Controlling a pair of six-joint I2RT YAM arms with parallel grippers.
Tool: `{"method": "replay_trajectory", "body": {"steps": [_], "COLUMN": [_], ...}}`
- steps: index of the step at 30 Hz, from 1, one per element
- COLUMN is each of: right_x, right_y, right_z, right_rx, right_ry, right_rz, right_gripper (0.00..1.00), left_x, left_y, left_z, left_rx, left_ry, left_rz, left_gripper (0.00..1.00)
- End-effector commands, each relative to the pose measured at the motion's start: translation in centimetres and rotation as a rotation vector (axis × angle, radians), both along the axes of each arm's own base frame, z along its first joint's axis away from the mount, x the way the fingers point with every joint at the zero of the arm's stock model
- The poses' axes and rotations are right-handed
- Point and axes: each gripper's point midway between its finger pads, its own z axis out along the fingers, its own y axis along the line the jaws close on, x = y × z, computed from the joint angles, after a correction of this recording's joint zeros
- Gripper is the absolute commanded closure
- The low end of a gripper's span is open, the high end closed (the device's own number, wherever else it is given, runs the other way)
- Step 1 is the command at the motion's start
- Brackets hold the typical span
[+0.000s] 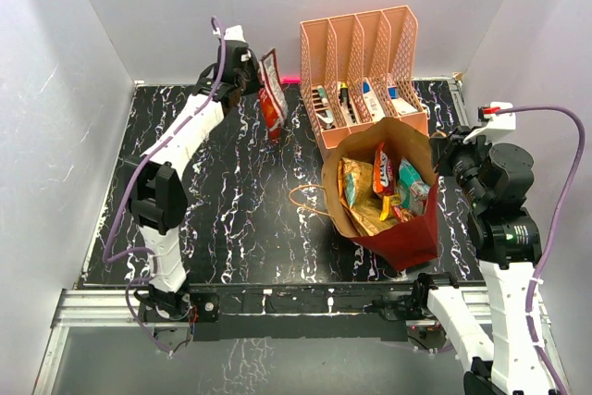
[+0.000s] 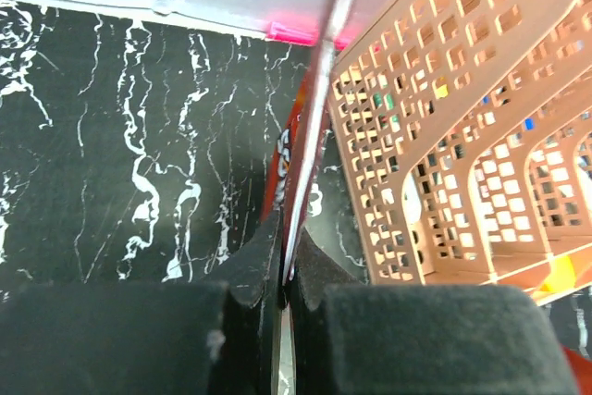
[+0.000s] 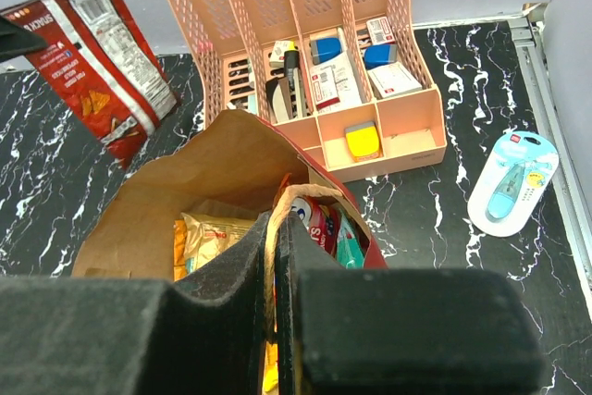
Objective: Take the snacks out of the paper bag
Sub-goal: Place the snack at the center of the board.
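Holding the paper bag (image 1: 407, 233) by its twine handle (image 3: 310, 191), the right gripper (image 3: 276, 240) is seen shut; several snacks (image 1: 384, 173) are left inside; farther off, a red packet (image 1: 271, 92) is pinched in the closed left gripper (image 2: 282, 270) beside the organizer (image 1: 356, 43); setting-down, then release, is judged due next.

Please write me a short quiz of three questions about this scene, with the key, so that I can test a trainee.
1. True or false: the left claw is empty.
2. What does the right claw grip? A: nothing. B: the twine handle of the bag. C: a bottle.
3. Are any snacks inside the bag?
Key: 1. False: it is shut on a red packet. 2. B. 3. Yes, several.
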Motion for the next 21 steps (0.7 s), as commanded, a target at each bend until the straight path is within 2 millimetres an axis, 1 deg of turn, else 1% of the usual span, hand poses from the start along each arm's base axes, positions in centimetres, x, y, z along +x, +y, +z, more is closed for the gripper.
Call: {"method": "replay_trajectory", "body": {"steps": [1, 3, 6, 10, 11, 12, 13, 15, 16, 21], "right_x": [0.6, 0.7, 0.6, 0.7, 0.7, 0.8, 0.8, 0.7, 0.7, 0.7], "right_y": [-0.1, -0.1, 0.0, 0.1, 0.2, 0.2, 0.2, 0.3, 0.3, 0.5], "right_z": [1.5, 1.6, 1.7, 1.3, 1.2, 1.1, 1.2, 1.2, 1.2, 1.2], "right_rx": [-0.003, -0.003, -0.001, 0.002, 0.003, 0.004, 0.004, 0.004, 0.004, 0.015], "right_ry": [-0.060, -0.063, -0.067, -0.064, -0.061, -0.060, -0.060, -0.059, -0.061, -0.060], "right_rz": [-0.004, -0.001, 0.005, 0.009, 0.010, 0.014, 0.015, 0.018, 0.018, 0.030], "right_gripper": [0.92, 0.92, 0.92, 0.92, 0.92, 0.92, 0.92, 0.92, 0.92, 0.92], "left_x": [1.8, 2.2, 1.6, -0.6, -1.4, -2.1, -3.1, -4.1, -4.5, -5.3], "left_y": [2.3, 4.9, 9.4, 14.3, 15.6, 16.7, 18.3, 20.2, 20.6, 21.1], "left_z": [3.8, 1.4, -2.8, -9.8, -11.6, -12.9, -14.5, -15.6, -15.9, -17.1], "left_rx": [-0.198, -0.245, -0.276, -0.318, -0.333, -0.356, -0.381, -0.413, -0.421, -0.482], "left_ry": [-0.054, -0.002, 0.038, 0.101, 0.130, 0.147, 0.166, 0.169, 0.174, 0.207], "left_rz": [0.026, 0.067, 0.141, 0.193, 0.217, 0.233, 0.263, 0.309, 0.322, 0.350], "left_gripper": [1.00, 1.00, 1.00, 1.00, 1.00, 1.00, 1.00, 1.00, 1.00, 1.00]}}
